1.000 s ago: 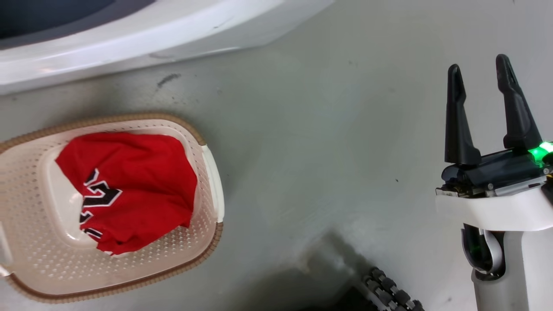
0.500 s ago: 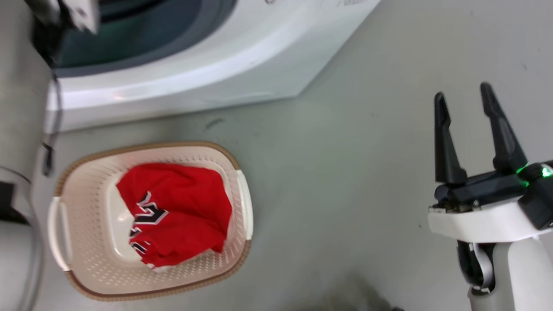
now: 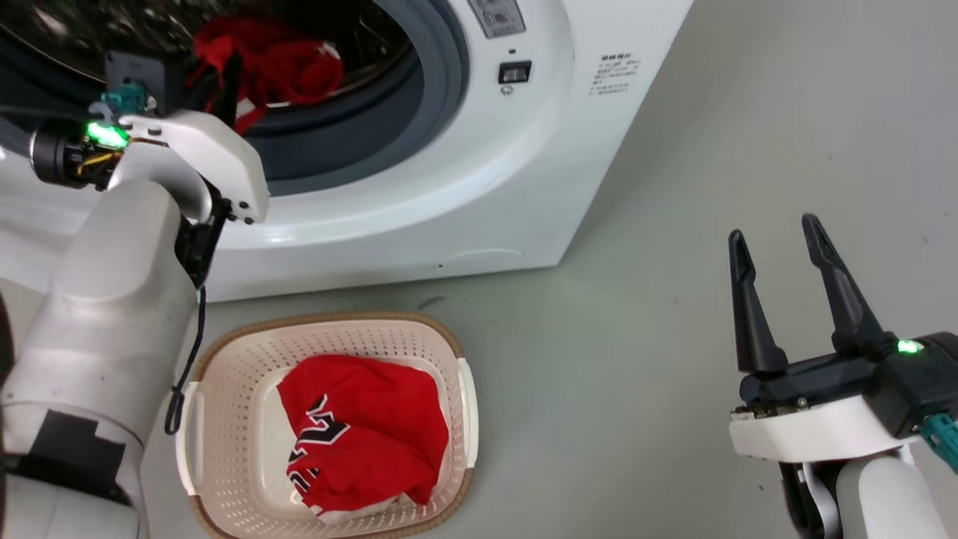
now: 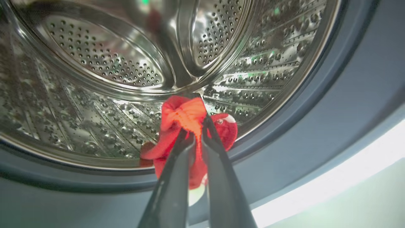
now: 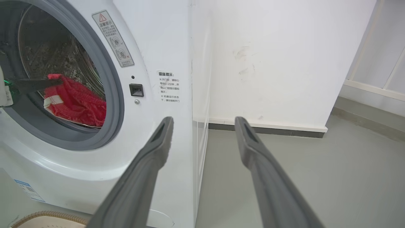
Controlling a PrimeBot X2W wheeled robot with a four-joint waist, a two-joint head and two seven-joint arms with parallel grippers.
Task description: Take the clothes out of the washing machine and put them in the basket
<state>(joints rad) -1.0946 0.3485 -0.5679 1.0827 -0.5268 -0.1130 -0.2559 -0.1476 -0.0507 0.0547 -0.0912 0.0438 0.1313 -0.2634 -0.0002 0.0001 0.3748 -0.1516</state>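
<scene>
Judging by the layout, approx. half is done: the lettered red garment (image 3: 363, 427) is laid in the basket (image 3: 224, 419), lower centre. The striped red garment (image 3: 284, 67) is clenched in the left pincer (image 4: 194, 126) at the washing machine (image 3: 479, 172) drum mouth, upper left; transfer to the basket is left. The right pincer (image 3: 775, 247) is spread, empty.

Lettered red garment (image 3: 367, 430) is heaped in cream basket (image 3: 224, 389); striped red garment (image 3: 292, 71) is bunched inside open washing machine (image 3: 479, 172).
</scene>
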